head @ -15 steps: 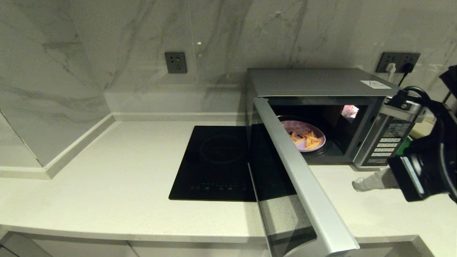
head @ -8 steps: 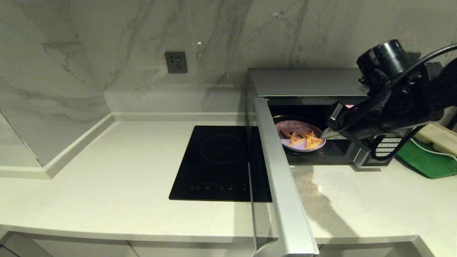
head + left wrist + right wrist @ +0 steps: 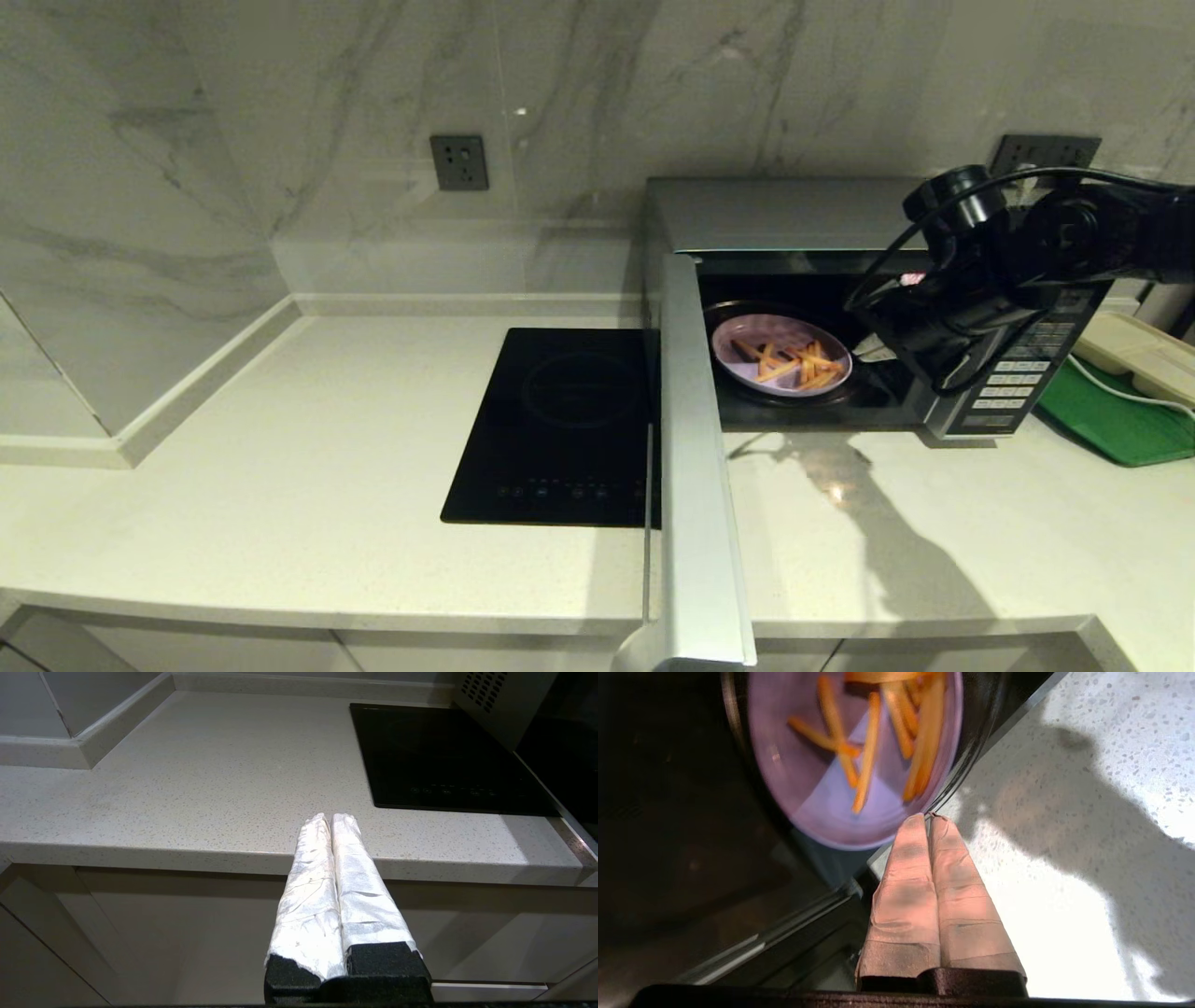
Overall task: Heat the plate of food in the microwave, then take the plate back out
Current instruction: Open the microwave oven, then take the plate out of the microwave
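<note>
**Arm reaches into the open microwave**

The microwave (image 3: 822,219) door hangs wide open. The plate of food (image 3: 782,356) sits inside on the round tray. The right gripper (image 3: 928,819) has its fingers pressed together, empty, just beside the plate's rim. The left gripper (image 3: 331,817) is pressed together too, parked low by the counter (image 3: 280,448) edge.

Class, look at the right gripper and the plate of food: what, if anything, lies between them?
Nothing. In the right wrist view the right gripper, shut, points at the rim of the plate of food, with only the dark turntable edge showing between them.
</note>
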### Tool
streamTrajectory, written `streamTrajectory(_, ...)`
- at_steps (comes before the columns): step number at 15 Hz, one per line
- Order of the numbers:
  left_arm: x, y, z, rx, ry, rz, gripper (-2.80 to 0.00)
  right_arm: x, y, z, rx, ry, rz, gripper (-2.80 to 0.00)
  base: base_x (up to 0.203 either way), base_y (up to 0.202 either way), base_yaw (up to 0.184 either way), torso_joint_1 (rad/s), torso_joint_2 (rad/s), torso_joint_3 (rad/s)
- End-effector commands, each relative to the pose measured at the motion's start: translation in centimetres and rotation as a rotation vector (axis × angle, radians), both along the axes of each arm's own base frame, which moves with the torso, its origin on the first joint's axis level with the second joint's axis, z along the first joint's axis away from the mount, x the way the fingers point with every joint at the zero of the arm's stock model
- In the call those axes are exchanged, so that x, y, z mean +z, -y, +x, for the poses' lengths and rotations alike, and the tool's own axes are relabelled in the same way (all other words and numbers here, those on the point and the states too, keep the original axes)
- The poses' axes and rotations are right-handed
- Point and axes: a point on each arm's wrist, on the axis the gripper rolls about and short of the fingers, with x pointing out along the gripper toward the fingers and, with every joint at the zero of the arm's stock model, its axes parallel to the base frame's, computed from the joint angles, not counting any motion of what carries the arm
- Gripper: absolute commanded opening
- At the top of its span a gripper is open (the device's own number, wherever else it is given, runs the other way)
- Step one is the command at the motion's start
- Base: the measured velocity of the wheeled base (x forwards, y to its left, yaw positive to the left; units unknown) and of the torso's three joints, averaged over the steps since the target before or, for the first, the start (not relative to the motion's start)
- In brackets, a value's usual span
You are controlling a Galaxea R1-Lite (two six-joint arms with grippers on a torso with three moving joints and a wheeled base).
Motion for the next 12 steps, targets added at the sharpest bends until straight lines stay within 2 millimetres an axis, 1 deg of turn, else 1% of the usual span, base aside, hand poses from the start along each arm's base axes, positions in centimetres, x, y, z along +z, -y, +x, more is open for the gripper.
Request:
streamTrajectory(1,0.00,0.00,0.00,0.001,0.001,-0.001,-2.80,-2.58,0.87,1.77,-0.032,-0.058,-0.003,-2.80,0.000,0.000,0.000,0.000,0.00,0.000)
streamTrajectory(2,0.00,0.00,0.00,0.001,0.001,-0.001,-2.80,-3.08,0.97,1.97,-0.036,-0.071,-0.004,-2.80,0.000,0.000,0.000,0.000,0.00,0.000)
streamTrajectory(3,0.00,0.00,0.00,0.001,0.001,-0.001,-2.80,-3.25,0.96,1.95,-0.035,-0.078,0.000,0.00,0.000,0.000,0.000,0.000,0.00,0.000)
streamTrajectory(9,0.00,0.00,0.00,0.001,0.001,-0.001,-2.80,-3.15,0.85,1.85,-0.015,-0.080,0.026,0.00,0.000,0.000,0.000,0.000,0.00,0.000)
streamTrajectory(12,0.00,0.00,0.00,0.001,0.001,-0.001,-2.80,-3.17,0.58,1.83,0.005,-0.088,0.081,0.00,0.000,0.000,0.000,0.000,0.00,0.000)
